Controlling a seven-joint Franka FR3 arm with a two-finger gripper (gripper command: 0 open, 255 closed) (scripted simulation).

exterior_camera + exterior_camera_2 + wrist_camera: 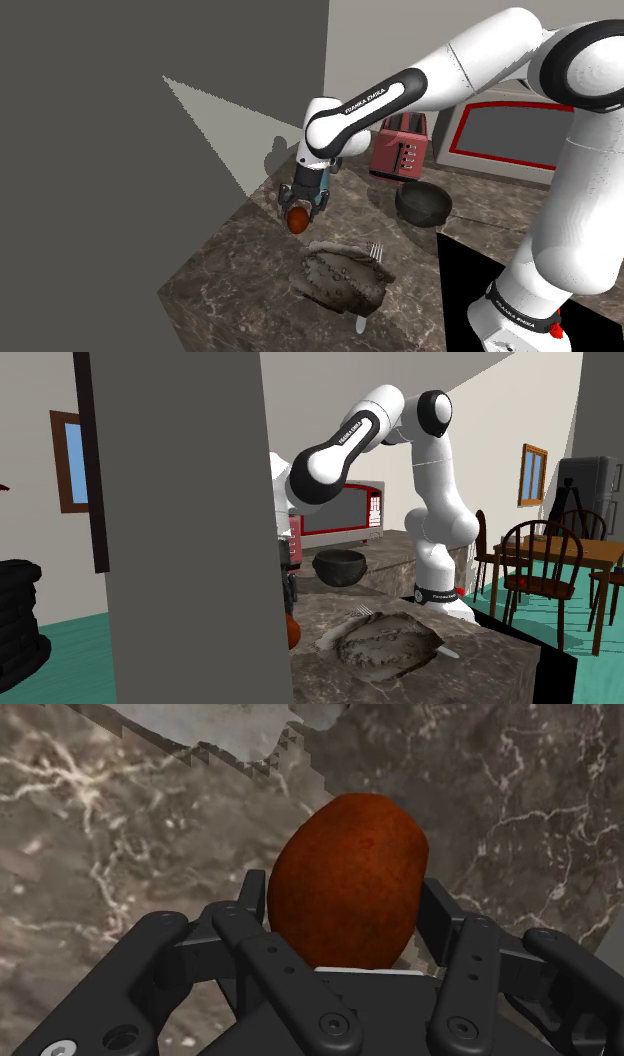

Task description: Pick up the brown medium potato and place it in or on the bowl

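- The all-black two-finger claw (299, 208) is clamped on the reddish-brown oval potato (348, 882), which hangs over the dark marbled worktop (250, 270), apparently clear of it.
- The potato's long axis runs along the fingers, free end pointing down.
- The dark round bowl (424, 205) stands well apart from the claw, toward the shoulder view's right, just before a red toaster (400, 148).
- The white forearm (400, 95) reads "FRANKA EMIKA".

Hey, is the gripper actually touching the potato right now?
Touching. The wrist view shows the gripper with its fingers pressed against both sides of the potato.
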